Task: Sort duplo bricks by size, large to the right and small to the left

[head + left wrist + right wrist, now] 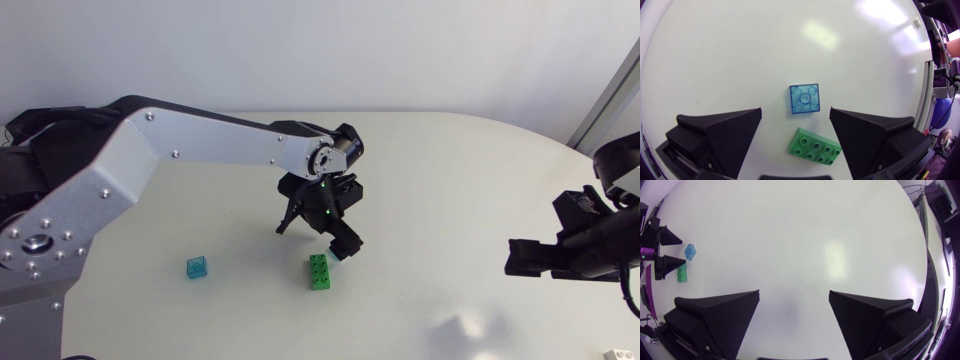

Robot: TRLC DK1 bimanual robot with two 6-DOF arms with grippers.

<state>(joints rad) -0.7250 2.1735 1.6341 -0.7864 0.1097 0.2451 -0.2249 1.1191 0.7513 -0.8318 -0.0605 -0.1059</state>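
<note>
Left arm [180, 150] comes in from the left edge and reaches to mid-table, wrist bent down. Left gripper [318, 236] hangs low over the table [450, 170], tilted, fingers spread wide, released, gripping nothing.

Wrist view: green brick [814, 147], eight studs, lies flat between the fingers. It is skewed, with a gap on each side, touching neither. Blue brick [804, 98], four studs, sits flat further ahead, past the fingertips, not touching the green one.

Head view: green brick sits just below the gripper, near the middle of the table. Another blue brick is off to its left, apart from it. Can't tell how high the fingertips sit above the green brick.

Right arm [600, 235] is at the right edge, wrist low, pointing toward the middle. Right gripper [794, 292] has its fingers wide apart, released, over bare table. All the bricks and the left gripper are well away from it, across the table.
</note>
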